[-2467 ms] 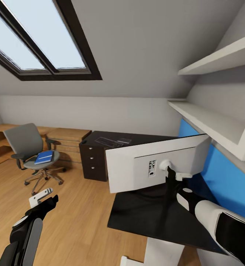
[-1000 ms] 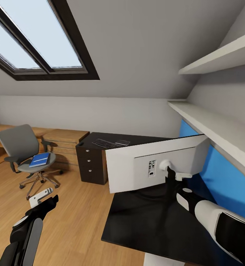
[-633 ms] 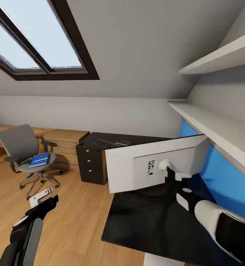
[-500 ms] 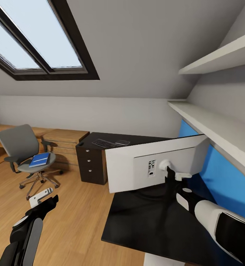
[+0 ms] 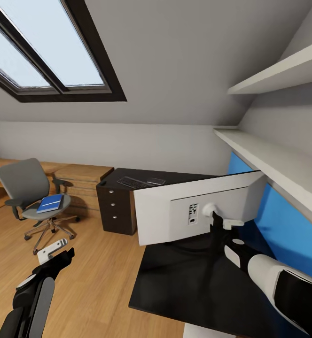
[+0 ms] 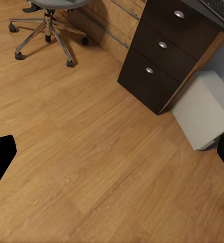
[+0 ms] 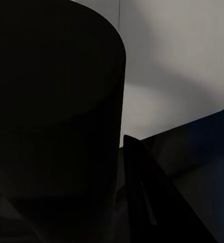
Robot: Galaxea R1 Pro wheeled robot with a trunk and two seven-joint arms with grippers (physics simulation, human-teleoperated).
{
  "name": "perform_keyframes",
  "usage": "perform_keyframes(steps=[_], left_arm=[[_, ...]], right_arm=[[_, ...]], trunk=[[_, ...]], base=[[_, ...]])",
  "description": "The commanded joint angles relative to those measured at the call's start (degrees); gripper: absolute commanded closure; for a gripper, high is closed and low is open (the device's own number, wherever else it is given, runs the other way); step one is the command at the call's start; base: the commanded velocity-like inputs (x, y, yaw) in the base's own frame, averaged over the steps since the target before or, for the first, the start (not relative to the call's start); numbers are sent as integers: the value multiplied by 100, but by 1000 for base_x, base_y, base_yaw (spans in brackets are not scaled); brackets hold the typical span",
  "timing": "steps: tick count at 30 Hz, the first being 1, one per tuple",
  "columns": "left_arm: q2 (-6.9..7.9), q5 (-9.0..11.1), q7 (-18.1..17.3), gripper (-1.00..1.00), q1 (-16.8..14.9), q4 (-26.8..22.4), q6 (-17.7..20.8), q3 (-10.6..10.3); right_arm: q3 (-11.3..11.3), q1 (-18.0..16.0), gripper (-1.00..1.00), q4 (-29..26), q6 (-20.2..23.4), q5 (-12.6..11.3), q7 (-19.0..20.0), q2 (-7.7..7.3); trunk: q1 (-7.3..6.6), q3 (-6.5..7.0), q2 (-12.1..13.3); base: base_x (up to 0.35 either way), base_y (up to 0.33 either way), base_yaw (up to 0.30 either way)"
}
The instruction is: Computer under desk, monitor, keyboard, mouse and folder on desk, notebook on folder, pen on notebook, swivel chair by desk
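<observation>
The monitor (image 5: 193, 211) shows its white back, and its black stem stands over the near end of the black desk (image 5: 175, 286). My right gripper (image 5: 217, 229) is shut on that stem; whether the base rests on the desktop I cannot tell. The keyboard (image 5: 133, 182) lies on the desk's far end above the drawers (image 6: 165, 45). The grey swivel chair (image 5: 24, 185) stands on the floor to the left with the blue folder (image 5: 50, 203) on its seat. The light-grey computer (image 6: 203, 114) sits beside the drawers. My left gripper (image 5: 59, 253) hangs open over the floor.
White shelves (image 5: 269, 157) jut from the right wall above a blue panel (image 5: 280, 220), close over the monitor. Light wooden stepped furniture (image 5: 83, 176) runs along the back wall behind the chair. Bare wooden floor (image 6: 91, 167) lies between me, the chair and the drawers.
Between the oldest frame and one second ago the whole view shifted, so the camera moved. Since then the scene holds still, with the monitor's stem still in my right gripper.
</observation>
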Motion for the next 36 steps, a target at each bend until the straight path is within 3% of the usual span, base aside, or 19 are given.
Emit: perform_keyframes(steps=[1,27,28,36], left_arm=[[-4,61,39,-100,-5,-8,20,4],[-2,61,39,-100,-6,-8,23,4],[-2,61,39,-100,-6,-8,22,4],[-1,61,39,-100,-6,-8,15,4]], right_arm=[[32,-5,100,-22,-8,-19,-51,-7],[37,-5,100,-15,-15,-21,-53,-4],[37,-5,-100,-17,-15,-21,-53,-4],[38,-5,-100,-24,-16,-21,-54,-1]], trunk=[[2,-9,-11],[2,-9,-11],[2,-9,-11],[2,-9,-11]], base=[[0,0,0],[0,-38,0],[0,0,0],[0,0,0]])
